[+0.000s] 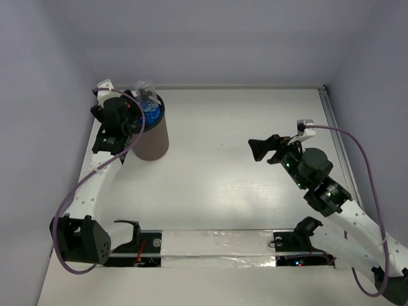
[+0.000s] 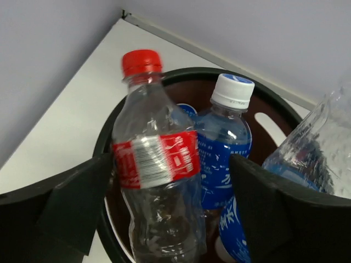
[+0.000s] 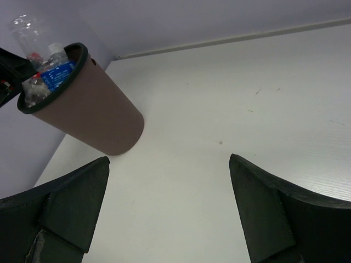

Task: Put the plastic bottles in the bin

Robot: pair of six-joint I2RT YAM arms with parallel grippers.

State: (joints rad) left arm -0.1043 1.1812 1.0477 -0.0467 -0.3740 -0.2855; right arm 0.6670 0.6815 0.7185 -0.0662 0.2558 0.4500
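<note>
right now we're hovering our left gripper [image 1: 135,113] over the bin [image 1: 153,141], which is standing upright in the upper left of the top view, near the back-left corner of the table [image 1: 242,121].

in the left wrist view the fingers [image 2: 77,208] are sitting spread apart. the red-capped bottle [image 2: 156,164] is standing btw them, cap up and leaning slightly, w/ its lower end down inside the bin's dark rim. the finger at lower left of that frame is touching the bottle or sitting just beside it, we can't tell which. on the other side a gap is showing btw bottle and finger, so we aren't clamping it.

just beside it, mid frame, a blue-label bottle [image 2: 222,159] w/ a white cap is standing inside the bin. a clear bottle [image 2: 318,142] is poking up above the rim at the right edge. a second blue label is peeking out at the bottom of the frame, mostly hidden by the finger.

we're holding our right gripper [image 1: 258,150] at mid right of the top view, above the table and well apart from the bin. its fingers [image 3: 274,213] are gaping wide, w/ only bare tabletop showing btw them. in that wrist view the bin is sitting in the upper left, bottles sticking out of its top.
</note>
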